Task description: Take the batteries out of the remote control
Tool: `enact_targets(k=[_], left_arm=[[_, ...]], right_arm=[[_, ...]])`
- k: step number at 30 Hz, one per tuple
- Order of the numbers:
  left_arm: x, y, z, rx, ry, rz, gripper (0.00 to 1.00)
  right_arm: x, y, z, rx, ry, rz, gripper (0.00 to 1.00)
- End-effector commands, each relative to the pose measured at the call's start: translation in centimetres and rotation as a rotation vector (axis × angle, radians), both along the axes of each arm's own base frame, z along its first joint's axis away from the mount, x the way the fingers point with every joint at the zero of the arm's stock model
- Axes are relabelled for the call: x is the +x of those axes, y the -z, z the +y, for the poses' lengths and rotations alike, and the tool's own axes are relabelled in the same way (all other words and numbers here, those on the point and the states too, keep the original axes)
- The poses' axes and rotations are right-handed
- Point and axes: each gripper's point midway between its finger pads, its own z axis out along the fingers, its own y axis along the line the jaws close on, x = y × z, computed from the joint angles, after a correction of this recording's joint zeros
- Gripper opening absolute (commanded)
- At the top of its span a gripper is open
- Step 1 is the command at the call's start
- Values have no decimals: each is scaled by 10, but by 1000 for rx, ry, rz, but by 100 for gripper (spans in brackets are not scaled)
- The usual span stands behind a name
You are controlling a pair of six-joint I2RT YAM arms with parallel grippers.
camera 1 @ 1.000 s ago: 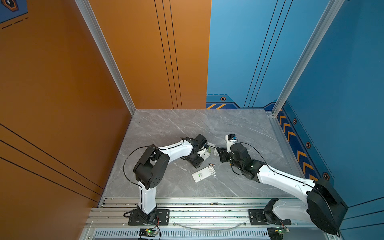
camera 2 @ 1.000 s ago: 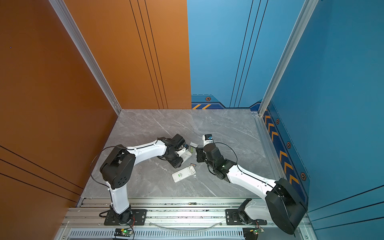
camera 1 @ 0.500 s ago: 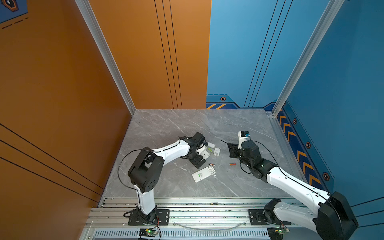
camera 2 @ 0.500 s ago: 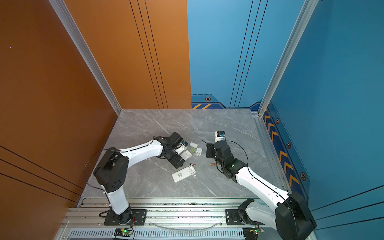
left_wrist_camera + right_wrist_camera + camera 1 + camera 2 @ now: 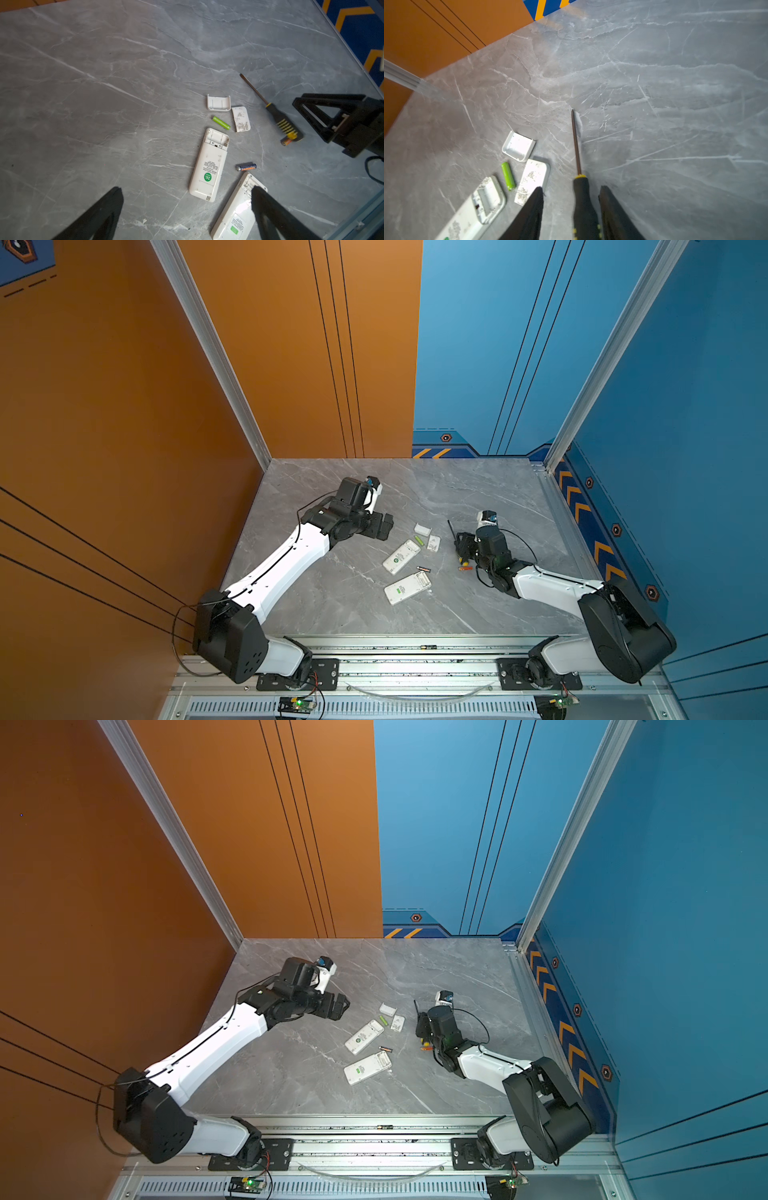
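- In both top views, two white remotes lay back-up near the middle of the grey tabletop [image 5: 332, 593], between the arms. These were a farther remote [image 5: 401, 557] and a nearer remote [image 5: 407, 588].
- In those views the green battery [image 5: 419, 540], dark battery [image 5: 424, 569] and orange battery [image 5: 465, 568] were only tiny slivers.
- The left wrist view added detail. The farther remote's battery bay was open and empty. The nearer remote's bay was partly hidden behind one finger.
- That view also placed the batteries on the tabletop. The green battery [image 5: 221, 123] lay just beside the farther remote's open end. The dark battery [image 5: 246, 166], gold-tipped, lay between the remotes. The orange battery [image 5: 286, 142] lay at the butt of the screwdriver [image 5: 278, 118].
- The right wrist view showed only the green battery [image 5: 508, 176], next to a stained cover [image 5: 532, 180].
- The left fingers [image 5: 97, 214] were spread wide and gripped nothing. All three batteries lay beyond their tips.
- The right fingers [image 5: 532, 216] stood apart on either side of the screwdriver handle, with a gap showing on each side. The green battery lay off to one side, past the stained cover.
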Motion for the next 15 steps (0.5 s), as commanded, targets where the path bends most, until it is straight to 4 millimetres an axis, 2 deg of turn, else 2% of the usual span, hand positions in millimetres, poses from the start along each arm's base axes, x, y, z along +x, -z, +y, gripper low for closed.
enact_targets(k=[1,2,4,7,9,10,13,15], left_arm=[[-5,11,21,-64,-101,66,98],[-4,13,26,-82,-124,77,98],[-2,19,37,-91,-160,94,98],[1,28,59,-103,-245,113,98],[5,34,78,-131,-307,102,98],[2,44,88,-126,-336,105,98],[6,49,113,-130,-396,39,98],[7,50,139,-129,-479,-7,98]], right_arm=[[3,-15,-1,34,8,-32,67],[3,-21,-2,25,1,-30,72],[5,-34,-3,35,-28,-27,74],[10,-57,-23,50,0,-27,76],[13,-69,-48,50,49,-41,83],[15,-72,-60,34,63,-49,86],[19,-77,-99,-6,115,-61,100],[20,-80,-131,-60,169,-73,100]])
